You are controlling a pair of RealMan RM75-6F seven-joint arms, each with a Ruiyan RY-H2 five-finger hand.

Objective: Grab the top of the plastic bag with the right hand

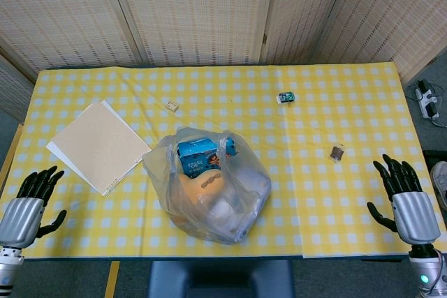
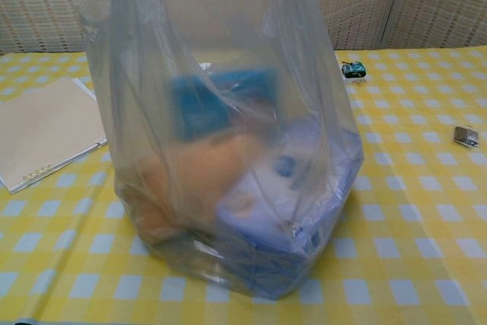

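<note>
A clear plastic bag [image 2: 228, 135] fills the middle of the frame, standing upright on the yellow checked tabletop [image 2: 411, 218]. Through it show a blue carton [image 2: 217, 104], an orange lump [image 2: 194, 180] and a white-and-blue package [image 2: 297, 195]. A tan notebook [image 2: 42, 127] lies at the left edge; two small objects [image 2: 353, 68] [image 2: 465, 136] sit at right.

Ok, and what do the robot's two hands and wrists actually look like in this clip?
Both match: the left hand and right hand have glossy black fingers on a silver-grey metallic palm shell. Below each sits a grey cylindrical wrist; the right one shows a small teal light. No sleeves are visible.
</note>
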